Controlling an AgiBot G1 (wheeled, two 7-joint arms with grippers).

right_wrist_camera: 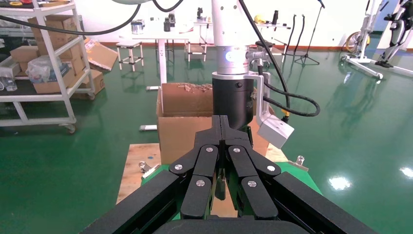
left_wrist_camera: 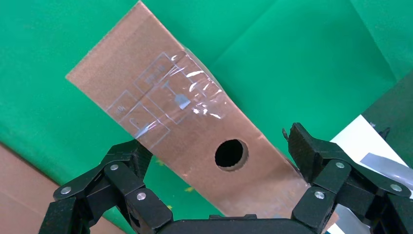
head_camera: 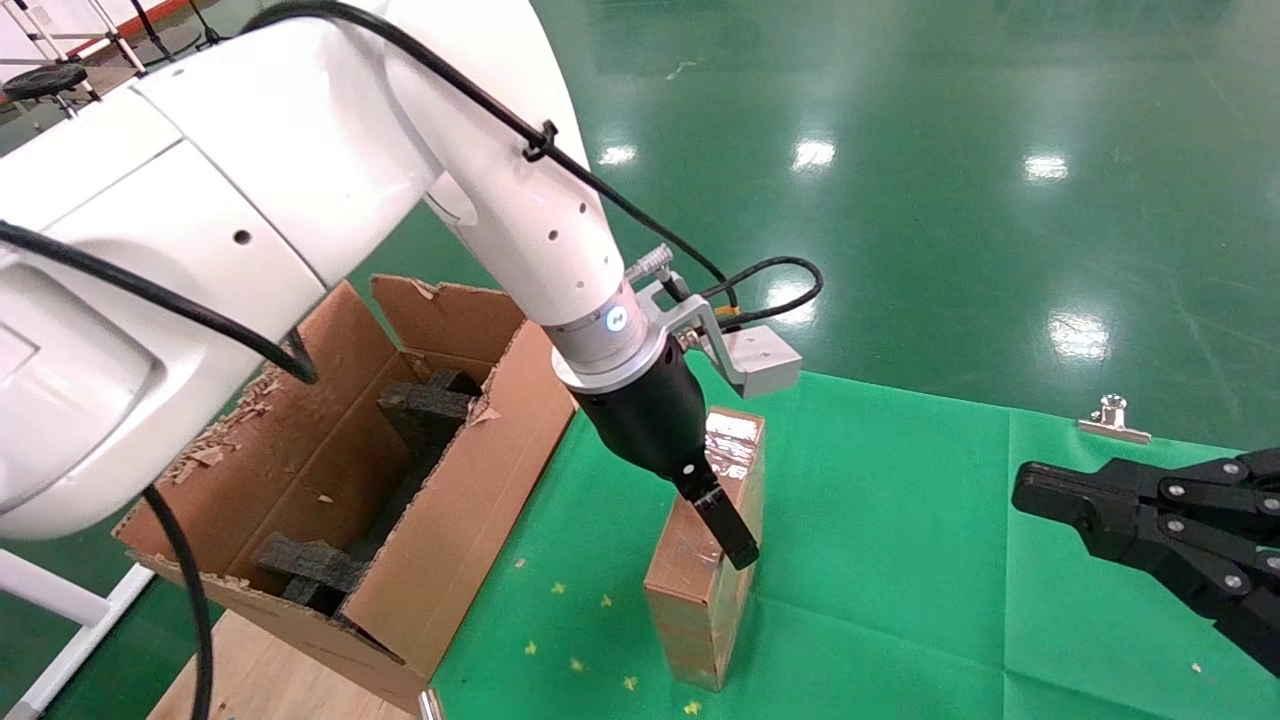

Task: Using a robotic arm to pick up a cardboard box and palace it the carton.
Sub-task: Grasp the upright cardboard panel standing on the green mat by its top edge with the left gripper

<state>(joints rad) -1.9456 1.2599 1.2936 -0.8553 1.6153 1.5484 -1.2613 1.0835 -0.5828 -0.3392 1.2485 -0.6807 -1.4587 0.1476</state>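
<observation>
Two hands are seen above the green-covered bench (head_camera: pixel 900 520), only one of them at work. The left hand (head_camera: pixel 722 520), carried by the robotic arm (head_camera: pixel 540 230), is lowered over the cardboard box (head_camera: pixel 705 560), which stands on its long narrow edge near the bench's front edge, just beside the carton (head_camera: pixel 470 500) at the bench's left edge. In the left wrist view the left hand (left_wrist_camera: pixel 219 161) is shown wide open, its fingers (left_wrist_camera: pixel 311 151) set to either side of the taped narrow face with the round hole; no contact with the box can be made out, and nothing is held.

The step in hand is judged to be the approach before the grasp. For it to be done well, the fingers should be brought down so that the box's two broad sides are straddled evenly, and the hand should be centred along the box's length so that the box is not tipped when squeezed. The glossy tape may prove slippery, so a firm, square closure is called for before any lift. The carton's ragged flap stands close by and should be cleared on the way over.

The carton is shown open, with dark foam pieces (head_camera: pixel 430 410) inside. The right hand (head_camera: pixel 1030 490) is parked near the bench's right edge, its fingers pressed together and empty.
</observation>
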